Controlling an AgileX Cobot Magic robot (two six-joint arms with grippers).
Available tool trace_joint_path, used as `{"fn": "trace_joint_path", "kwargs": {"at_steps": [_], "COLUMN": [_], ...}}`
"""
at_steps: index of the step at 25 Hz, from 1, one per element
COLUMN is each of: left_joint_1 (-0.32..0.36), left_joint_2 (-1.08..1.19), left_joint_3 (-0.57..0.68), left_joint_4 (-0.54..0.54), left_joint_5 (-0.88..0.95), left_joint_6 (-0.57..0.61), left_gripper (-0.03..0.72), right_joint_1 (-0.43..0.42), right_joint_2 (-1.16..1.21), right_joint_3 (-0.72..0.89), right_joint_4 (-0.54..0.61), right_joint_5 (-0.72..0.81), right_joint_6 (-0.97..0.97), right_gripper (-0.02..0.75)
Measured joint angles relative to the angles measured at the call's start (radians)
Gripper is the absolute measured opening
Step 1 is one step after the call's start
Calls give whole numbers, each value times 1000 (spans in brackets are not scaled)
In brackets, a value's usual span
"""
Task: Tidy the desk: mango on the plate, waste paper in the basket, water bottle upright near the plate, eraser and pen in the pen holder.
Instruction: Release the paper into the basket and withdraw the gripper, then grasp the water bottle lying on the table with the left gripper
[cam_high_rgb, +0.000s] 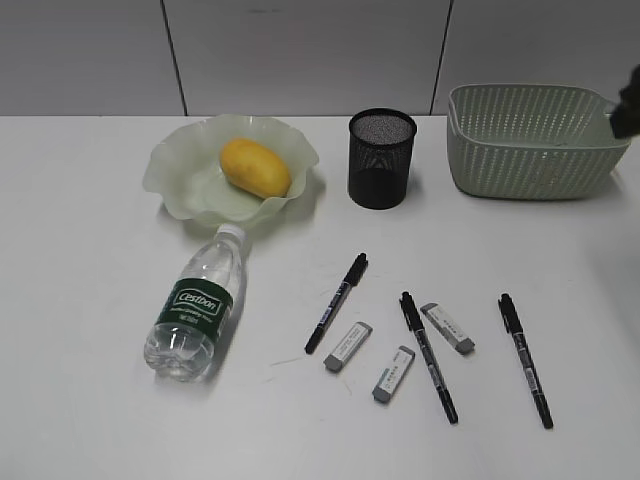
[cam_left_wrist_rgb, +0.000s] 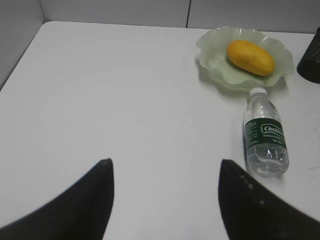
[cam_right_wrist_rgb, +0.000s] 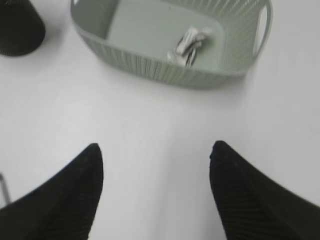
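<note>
The mango (cam_high_rgb: 255, 167) lies on the pale green plate (cam_high_rgb: 185, 175); both also show in the left wrist view, mango (cam_left_wrist_rgb: 250, 57) and plate (cam_left_wrist_rgb: 212, 50). The water bottle (cam_high_rgb: 196, 305) lies on its side on the desk (cam_high_rgb: 90, 330), cap toward the plate, also in the left wrist view (cam_left_wrist_rgb: 265, 135). The waste paper (cam_right_wrist_rgb: 187, 45) lies inside the basket (cam_right_wrist_rgb: 145, 65). Three pens (cam_high_rgb: 337, 302) and three erasers (cam_high_rgb: 348, 346) lie on the desk. The pen holder (cam_high_rgb: 381, 158) stands upright. My left gripper (cam_left_wrist_rgb: 165, 167) is open and empty. My right gripper (cam_right_wrist_rgb: 155, 152) is open and empty, in front of the basket.
The basket (cam_high_rgb: 530, 140) stands at the back right, with a dark part of my right arm (cam_high_rgb: 630, 100) at its right edge. A grey panelled wall runs behind the desk. The pen holder's side shows in the right wrist view (cam_right_wrist_rgb: 17, 27).
</note>
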Motion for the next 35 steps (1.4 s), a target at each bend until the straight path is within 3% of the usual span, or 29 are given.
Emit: {"fn": "trace_joint_path", "kwargs": {"at_steps": [6,15,21,25,30,32,35], "left_joint_1": [0,0,0,0,-11,-49,-160], "left_joint_2": [0,25,197,402,732,884,1069], "left_joint_3": [0,0,-8,-43,-100,-129,-190], "left_joint_4": [0,0,-1,-18,-143,-164,-154], "left_joint_5": [0,0,-23,-144,-298,-367,-453], "left_joint_6": [0,0,3,13,151,181,181], "left_gripper": [487,487,487,487,487,480,458], "right_joint_1": [0,0,0,0,0,0,0], "right_joint_2": [-454,-1108,-1355,-1399,-1402,-1402,-1402], "right_joint_3": [259,355,460,527,573,580,582], "right_joint_4": [79,122,122,122,129,130,133], "right_joint_5": [250,562,590,580,493,487,481], "right_joint_6": [10,41,49,62,68,71,72], "right_gripper": [528,528,524,509,505,503,503]}}
